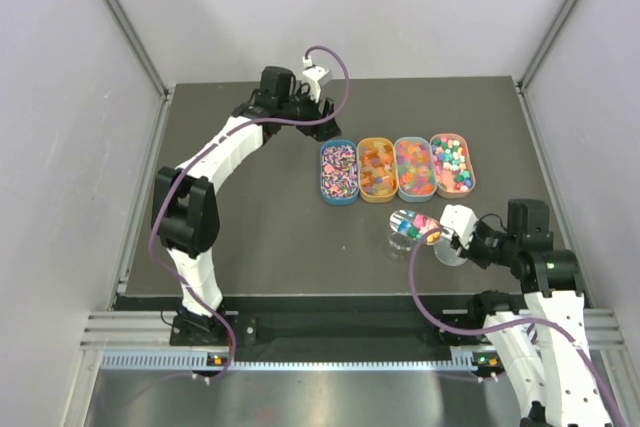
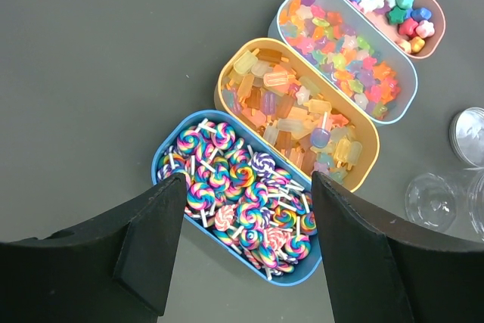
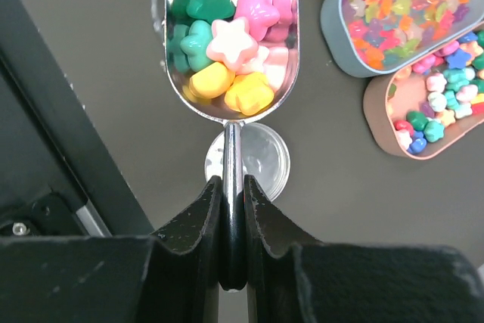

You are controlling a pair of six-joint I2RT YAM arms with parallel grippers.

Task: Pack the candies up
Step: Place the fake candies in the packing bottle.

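right gripper (image 3: 233, 209) clamped on the scoop (image 3: 233, 145) handle, candies (image 3: 227, 43) loaded over the jar (image 1: 397, 239) (looks empty); left gripper (image 2: 248, 179) gapes idle. packing's barely begun, i'd say.

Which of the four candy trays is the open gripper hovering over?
The blue tray, at the row's left end, full of swirly lollipops. The left gripper is open above it; the yellow tray, grey-blue tray and pink tray lie farther along.

Bright, even overhead light leaves only faint, soft shadows on the dark worktop (image 1: 270, 237). The metal scoop (image 3: 232, 141) gleams with glare, its candies (image 3: 227, 43) sharp; close to the wrist lenses, the black fingers (image 2: 151, 255) look dim and slightly soft.
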